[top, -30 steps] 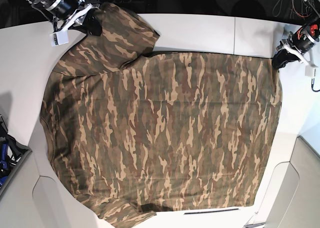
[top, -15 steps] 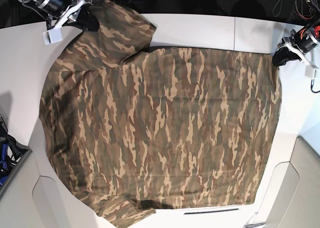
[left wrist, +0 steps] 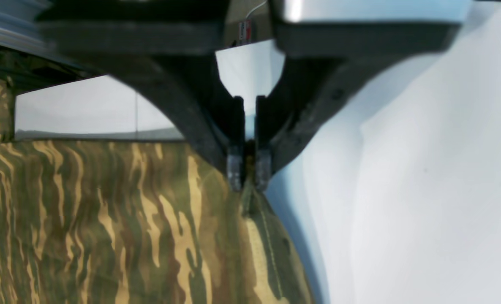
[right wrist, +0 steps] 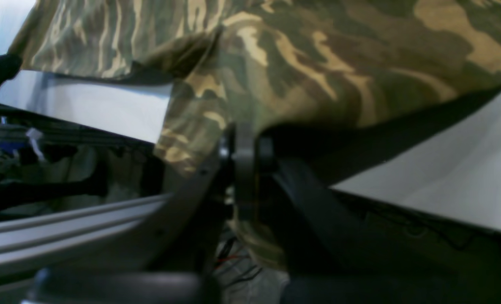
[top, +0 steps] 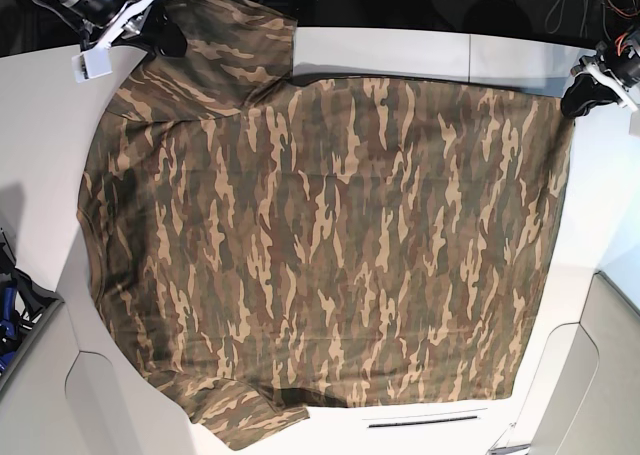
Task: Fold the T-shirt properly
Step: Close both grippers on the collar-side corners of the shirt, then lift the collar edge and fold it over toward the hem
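**Both claws lifting the shirt by its far edge**

The T-shirt [top: 320, 245] is lying spread across the white worktop [top: 400, 55], covering most of it, with one sleeve hanging near the close edge and the other up at the far left corner of the base view. The left claw [left wrist: 249, 175] is clenched on a seamed corner of the fabric, its tips pinching the cloth tight where the hem is meeting the bare worktop. The right claw [right wrist: 244, 145] is likewise clamped shut on the shirt, gripping a dark-edged fold near the sleeve, with cloth draping over and past the worktop edge.

Compared with a second ago, both arms are sitting higher above the worktop: the right claw is now nearer the top left corner of the base view, the left claw nearer the top right. The shirt is being lifted along with them, its far edge now straighter and the body smoother.

This is looking like the start of a fold, not the flattening stage. The next move probably calls for releasing once the far edge is laid over the body.
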You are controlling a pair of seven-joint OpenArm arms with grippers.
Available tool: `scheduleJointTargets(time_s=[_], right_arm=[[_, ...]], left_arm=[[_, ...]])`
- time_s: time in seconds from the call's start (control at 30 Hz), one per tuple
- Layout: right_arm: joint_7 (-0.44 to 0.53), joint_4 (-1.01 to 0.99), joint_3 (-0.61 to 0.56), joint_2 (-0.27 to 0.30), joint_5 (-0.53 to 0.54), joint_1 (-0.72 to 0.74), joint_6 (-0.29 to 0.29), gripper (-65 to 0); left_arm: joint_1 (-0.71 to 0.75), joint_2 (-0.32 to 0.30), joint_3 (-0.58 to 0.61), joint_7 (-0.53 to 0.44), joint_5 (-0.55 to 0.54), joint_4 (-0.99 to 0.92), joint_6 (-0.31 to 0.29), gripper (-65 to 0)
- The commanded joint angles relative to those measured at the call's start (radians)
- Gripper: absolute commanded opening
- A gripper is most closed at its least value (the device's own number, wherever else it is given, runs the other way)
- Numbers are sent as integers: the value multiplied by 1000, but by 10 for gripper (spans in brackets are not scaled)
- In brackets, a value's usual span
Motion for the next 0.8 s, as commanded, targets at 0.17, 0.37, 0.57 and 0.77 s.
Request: scheduleJointTargets(time_s=[0.17,0.37,0.57,0.77], right_arm=[[20,71,64,8,32,43,15,-650],[19,65,106,8,1,180,14,-650],[20,-4,105,14,-36,337,14,-650],[20,-111,105,14,-39,502,15,-650]], left_arm=[[-41,-22,-26,-45,-18,15,-5,-650],[-148,-21,-25,-45,-14,14,-5,-650],[-249,-20,-24,-100,86,12,-5,-650],[-342,-18,37,-206,222,-28,-5,-650]])
